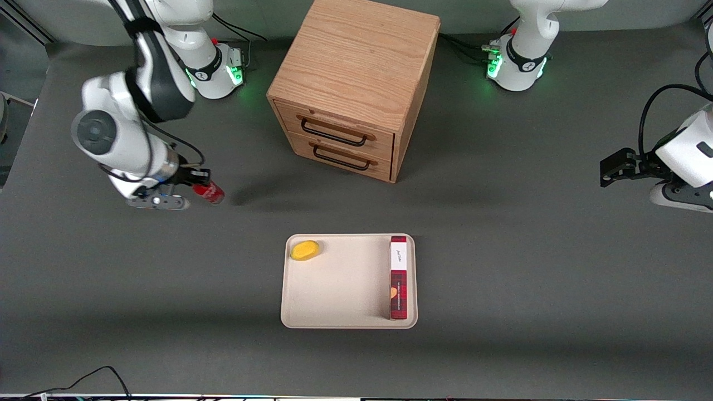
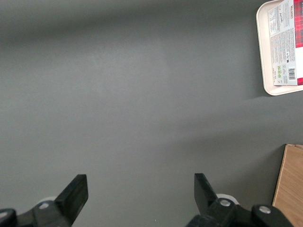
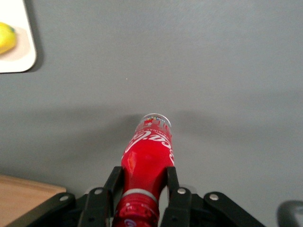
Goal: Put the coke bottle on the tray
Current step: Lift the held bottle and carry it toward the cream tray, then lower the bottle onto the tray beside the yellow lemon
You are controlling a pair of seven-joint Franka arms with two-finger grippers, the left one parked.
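Observation:
My right gripper point(image 1: 196, 188) is shut on the neck of the coke bottle point(image 1: 209, 193), a small red bottle with white script. It holds the bottle over the bare table toward the working arm's end, farther from the front camera than the tray point(image 1: 345, 289). In the right wrist view the fingers point(image 3: 171, 179) clamp the bottle point(image 3: 147, 151) just under its red cap, with the clear base pointing at the table. The cream tray lies flat nearer the front camera, in front of the cabinet. One of its corners shows in the right wrist view point(image 3: 19, 56).
A yellow fruit point(image 1: 305, 250) and a long red plaid box point(image 1: 398, 278) lie in the tray. The wooden two-drawer cabinet point(image 1: 351, 83) stands farther from the front camera than the tray. The left wrist view shows a tray corner point(image 2: 263, 71) and the box point(image 2: 284, 42).

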